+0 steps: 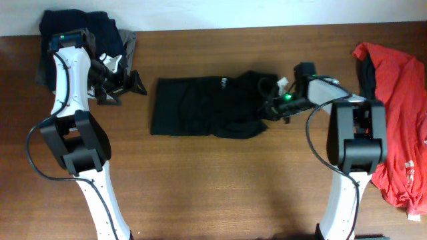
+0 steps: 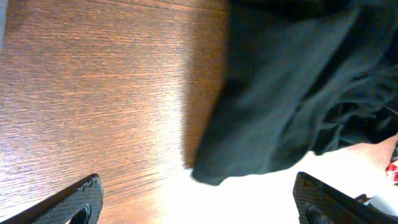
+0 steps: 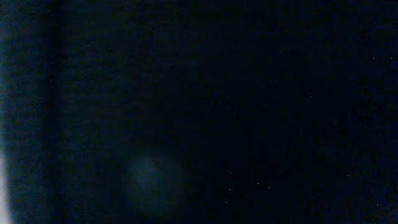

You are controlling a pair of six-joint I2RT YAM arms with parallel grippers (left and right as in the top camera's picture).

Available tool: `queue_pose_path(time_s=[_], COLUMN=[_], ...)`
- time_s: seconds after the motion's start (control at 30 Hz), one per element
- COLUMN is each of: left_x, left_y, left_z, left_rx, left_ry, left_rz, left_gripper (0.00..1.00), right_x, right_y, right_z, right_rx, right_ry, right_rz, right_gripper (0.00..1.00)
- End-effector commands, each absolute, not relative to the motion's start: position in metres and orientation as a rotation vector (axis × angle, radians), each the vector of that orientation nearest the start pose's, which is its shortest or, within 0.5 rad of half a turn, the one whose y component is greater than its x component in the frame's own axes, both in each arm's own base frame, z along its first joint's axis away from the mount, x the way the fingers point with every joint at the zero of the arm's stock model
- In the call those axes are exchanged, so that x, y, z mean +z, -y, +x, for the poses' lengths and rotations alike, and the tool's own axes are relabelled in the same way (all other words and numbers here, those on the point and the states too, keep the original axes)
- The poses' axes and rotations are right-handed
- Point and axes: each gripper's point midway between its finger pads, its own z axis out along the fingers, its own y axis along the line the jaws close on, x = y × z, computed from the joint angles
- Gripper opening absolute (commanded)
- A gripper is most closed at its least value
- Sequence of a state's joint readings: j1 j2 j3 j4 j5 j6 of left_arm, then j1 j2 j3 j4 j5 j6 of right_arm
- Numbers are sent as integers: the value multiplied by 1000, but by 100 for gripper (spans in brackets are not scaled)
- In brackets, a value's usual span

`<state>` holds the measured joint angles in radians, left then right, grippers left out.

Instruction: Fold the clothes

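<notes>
Black garment (image 1: 200,107): I saw it lying mid-table, spread flat on its left half and bunched into folds on its right; small white lettering (image 1: 223,83) showed near its top edge
Right gripper (image 1: 272,103): it sat at the garment's bunched right edge, jaws closed on the cloth there
Right wrist view: I got nothing but darkness with one faint pale smudge, so I could make out no detail from it
Left gripper (image 1: 127,90): jaws stood wide and held nothing; it sat just left of the black garment, apart from it
Left wrist view: I saw both fingertips (image 2: 78,199) at the bottom corners, bare wood between them, and the garment's rounded corner (image 2: 292,93) ahead, resting on the table
Red garment (image 1: 393,107): it was heaped at the table's right edge, beyond the right arm, well apart from the black one
Dark pile (image 1: 87,27): navy cloth with some grey beside it lay at the top left corner, partly under the left arm
Table (image 1: 220,187): brown wood grain, with bright glare in the left wrist view
</notes>
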<state>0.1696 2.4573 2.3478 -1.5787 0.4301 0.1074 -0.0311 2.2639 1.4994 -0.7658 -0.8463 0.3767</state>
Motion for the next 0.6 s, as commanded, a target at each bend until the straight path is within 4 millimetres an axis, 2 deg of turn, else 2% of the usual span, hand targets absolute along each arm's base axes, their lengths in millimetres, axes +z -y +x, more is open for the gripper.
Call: queue_pose_path(time_s=[0.0,0.1,0.13,0.27,0.4,0.57], left_x=[103,103,103,103,103,103], left_y=[0,-1,-1,-1,-1,-2], left_z=[457,460,461,462,463,464], left_rx=[-702,-697,-695,-693,-691,-690], left_ry=[-3068,-3058,-3053,-3049,-3045,-3042], left_rz=[-112,-109,-106,-105,-103,-102], left_gripper=[97,98,97,98,98,98], right_x=[-26,-7,9,47,72,81], right_y=[-41,-20,-11,-1,-10,-35], right_z=[408,407,411,420,425,425], right_rx=[724,544,452,234,93,-90], right_ry=[-3108,-3150,-3151,-3141,-3139,-3130], right_rz=[560,550,541,478,382,263], right_gripper=[4,4,4,4,4,4])
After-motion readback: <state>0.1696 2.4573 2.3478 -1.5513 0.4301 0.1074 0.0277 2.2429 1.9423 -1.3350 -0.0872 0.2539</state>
